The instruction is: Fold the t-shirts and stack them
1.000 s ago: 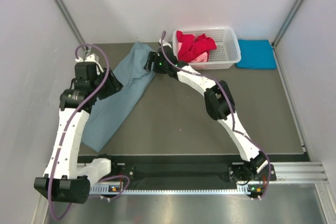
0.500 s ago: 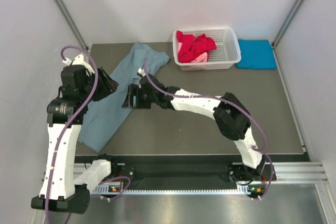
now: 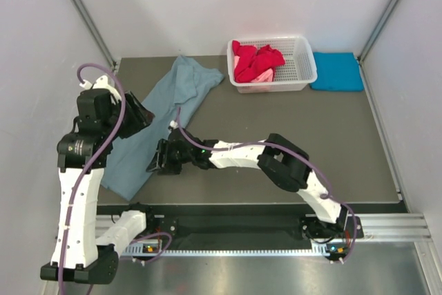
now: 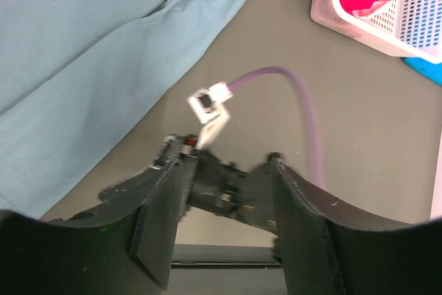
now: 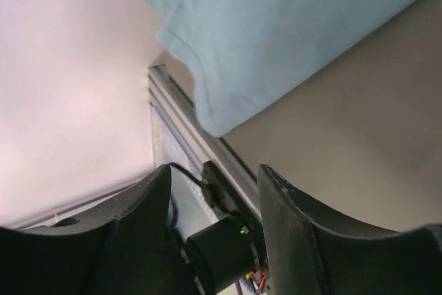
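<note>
A large grey-blue t-shirt (image 3: 148, 129) lies spread in a diagonal strip on the left of the table. My left gripper (image 3: 141, 112) hovers over its middle, open and empty. My right gripper (image 3: 156, 162) is open and empty, low beside the shirt's near right edge. In the left wrist view the gripper (image 4: 224, 170) looks down on the shirt (image 4: 90, 53) and on the right arm's wrist. In the right wrist view the gripper (image 5: 214, 174) faces the shirt's hem (image 5: 290, 25). Red and pink shirts (image 3: 257, 60) lie in the left half of the basket. A folded turquoise shirt (image 3: 336, 72) lies at the back right.
The white lattice basket (image 3: 304, 67) stands at the back middle and shows in the left wrist view (image 4: 366, 29). Grey walls close in on both sides. A metal rail (image 3: 276, 226) runs along the near edge. The left arm's base (image 5: 221, 253) shows between the right fingers.
My right arm has swept from the shirt's far end near the basket to its near right edge. My left gripper has drawn back a little to the left.
</note>
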Available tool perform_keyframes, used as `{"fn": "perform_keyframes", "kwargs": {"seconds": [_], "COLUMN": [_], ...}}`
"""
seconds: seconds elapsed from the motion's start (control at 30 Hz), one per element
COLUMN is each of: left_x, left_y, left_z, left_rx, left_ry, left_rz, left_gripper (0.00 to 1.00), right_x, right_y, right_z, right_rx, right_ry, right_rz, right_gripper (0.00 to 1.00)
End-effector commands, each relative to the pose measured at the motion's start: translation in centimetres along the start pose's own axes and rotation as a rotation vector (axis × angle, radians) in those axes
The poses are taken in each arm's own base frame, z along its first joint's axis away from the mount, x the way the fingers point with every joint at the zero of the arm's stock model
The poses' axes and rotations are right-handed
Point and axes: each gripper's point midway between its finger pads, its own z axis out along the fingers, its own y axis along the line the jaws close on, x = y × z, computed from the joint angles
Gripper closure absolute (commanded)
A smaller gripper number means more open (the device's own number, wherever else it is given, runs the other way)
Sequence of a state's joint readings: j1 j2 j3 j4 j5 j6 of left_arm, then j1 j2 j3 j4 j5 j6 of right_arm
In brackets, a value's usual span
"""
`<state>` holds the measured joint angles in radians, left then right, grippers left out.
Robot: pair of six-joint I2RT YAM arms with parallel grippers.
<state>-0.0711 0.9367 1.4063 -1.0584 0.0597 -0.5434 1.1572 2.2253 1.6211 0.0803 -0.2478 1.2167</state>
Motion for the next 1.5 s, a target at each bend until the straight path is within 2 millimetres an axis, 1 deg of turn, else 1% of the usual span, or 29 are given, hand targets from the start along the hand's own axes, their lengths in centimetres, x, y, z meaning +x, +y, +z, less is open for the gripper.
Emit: {"fn": "perform_keyframes", "kwargs": {"seconds": [0.0,0.2,0.23,0.3,0.37,0.4,0.43,0.57,0.67,0.83,0.87,0.9,0.93,0.97,1.0,1.03,1.07,1.1,1.13,1.17,1.2,1.23,1.27,1.3,1.33,1.37,1.4,1.43,1.47], "left_x": [-1.0,-1.1,-1.2,-1.2,-1.4,-1.4,-1.4,-1.5,-1.7,-1.6,-1.7,-1.6,-1.6,-1.6,-1.5,-1.3,-1.2,-1.1,-0.9,-0.9,-1.0,-0.8,-0.8,-0.9,-0.8,-0.8,-0.7,-0.6,-0.6], "left_y": [-0.7,-0.8,-0.9,-1.0,-1.2,-1.2,-1.2,-1.1,-1.2,-1.2,-1.1,-1.1,-1.0,-1.0,-0.9,-0.7,-0.7,-0.7,-0.6,-0.6,-0.7,-0.8,-0.8,-0.9,-1.0,-1.1,-1.1,-1.2,-1.3], "left_z": [-1.2,-1.5,-1.5,-1.7,-1.9,-2.0,-2.0,-2.2,-2.4,-2.5,-2.5,-2.5,-2.5,-2.4,-2.4,-2.2,-2.0,-1.9,-1.6,-1.5,-1.4,-1.2,-1.0,-0.8,-0.6,-0.5,-0.2,0.1,0.2], "left_rx": [0.024,0.030,0.030,0.035,0.045,0.046,0.045,0.038,0.037,0.036,0.035,0.033,0.031,0.030,0.030,0.027,0.027,0.028,0.029,0.030,0.036,0.041,0.043,0.045,0.049,0.054,0.055,0.061,0.065], "left_ry": [-0.032,-0.037,-0.037,-0.037,-0.042,-0.046,-0.044,-0.046,-0.047,-0.041,-0.041,-0.039,-0.040,-0.042,-0.045,-0.039,-0.041,-0.038,-0.031,-0.030,-0.034,-0.027,-0.025,-0.027,-0.023,-0.018,-0.012,-0.007,-0.001], "left_rz": [0.014,0.025,0.027,0.027,0.028,0.028,0.031,0.048,0.054,0.063,0.063,0.065,0.065,0.068,0.069,0.068,0.068,0.068,0.065,0.063,0.062,0.061,0.061,0.059,0.059,0.056,0.057,0.052,0.050], "left_gripper": [0.42,0.42,0.42,0.42,0.42,0.42,0.42,0.42,0.42,0.42,0.42,0.42,0.42,0.42,0.42,0.42,0.42,0.42,0.42,0.42,0.42,0.42,0.42,0.42,0.42,0.42,0.42,0.42,0.42], "right_x": [0.3,1.2,1.3,1.2,1.6,1.2,1.5,1.0,0.8,0.3,0.4,0.4,-0.4,0.1,-0.3,-1.8,-1.7,-2.3,-3.8,-3.9,-3.6,-4.6,-3.7,-4.0,-4.1,-3.1,-2.8,-3.3,-2.2], "right_y": [1.3,-1.2,-2.1,-1.8,-2.8,-2.1,-2.8,-3.1,-4.3,-6.4,-7.2,-7.6,-6.7,-8.8,-9.2,-8.1,-10.1,-10.3,-9.8,-10.1,-11.6,-11.1,-12.8,-13.4,-12.6,-14.8,-15.4,-14.8,-16.9], "right_z": [2.0,3.4,4.0,4.7,5.8,6.0,6.6,7.5,7.7,7.3,6.9,6.4,5.2,4.3,3.5,1.9,0.9,0.1,-1.4,-2.2,-3.1,-4.6,-5.7,-6.8,-8.3,-9.7,-10.8,-12.5,-13.8], "right_rx": [-0.036,0.043,0.057,0.046,0.069,0.059,0.077,0.119,0.166,0.248,0.269,0.286,0.275,0.313,0.318,0.294,0.324,0.321,0.308,0.299,0.311,0.294,0.323,0.331,0.314,0.361,0.373,0.361,0.401], "right_ry": [-0.008,-0.039,-0.035,-0.033,-0.026,-0.034,-0.031,-0.066,-0.091,-0.128,-0.122,-0.122,-0.135,-0.124,-0.129,-0.152,-0.142,-0.143,-0.162,-0.141,-0.116,-0.117,-0.074,-0.074,-0.069,-0.041,-0.038,-0.057,-0.026], "right_rz": [0.042,0.089,0.093,0.098,0.100,0.095,0.094,0.118,0.137,0.176,0.153,0.142,0.130,0.105,0.093,0.081,0.038,0.012,-0.003,-0.024,-0.072,-0.093,-0.143,-0.164,-0.196,-0.230,-0.247,-0.265,-0.292], "right_gripper": [0.47,0.48,0.48,0.49,0.50,0.52,0.53,0.58,0.66,0.92,1.00,1.00,1.00,1.00,1.00,1.00,1.00,1.00,1.00,1.00,1.00,1.00,1.00,1.00,1.00,1.00,1.00,1.00,1.00]}}
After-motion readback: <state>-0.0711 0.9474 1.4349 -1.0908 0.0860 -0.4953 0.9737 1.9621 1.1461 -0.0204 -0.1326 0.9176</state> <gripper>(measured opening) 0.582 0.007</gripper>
